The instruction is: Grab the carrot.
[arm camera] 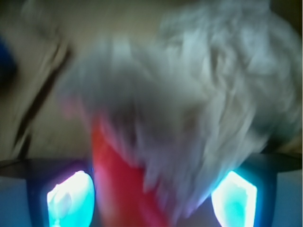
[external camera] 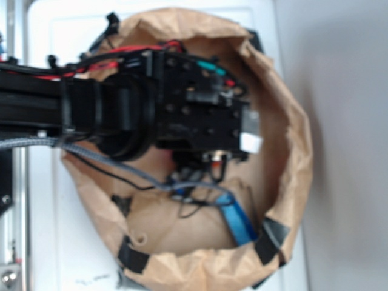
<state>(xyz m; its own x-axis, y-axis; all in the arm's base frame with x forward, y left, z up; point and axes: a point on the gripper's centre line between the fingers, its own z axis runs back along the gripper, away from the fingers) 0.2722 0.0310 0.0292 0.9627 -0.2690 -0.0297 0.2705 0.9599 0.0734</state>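
Gripper astride blurred orange-red carrot

You are looking at a robot test bench, more lab than home. The arm is bare black hardware with screw holes showing, and red and black wires run along it, tied with cable ties; a grey sleeved cable hangs loose below it. It reaches over a plain white tabletop whose left edge carries a metal rail with bolts. The work area is improvised: a crumpled brown paper bag, rolled down into a shallow bowl and patched with black tape. To the right you see only a bare grey surface. The wrist view is blurred but shows an orange-red object between the gripper fingers.
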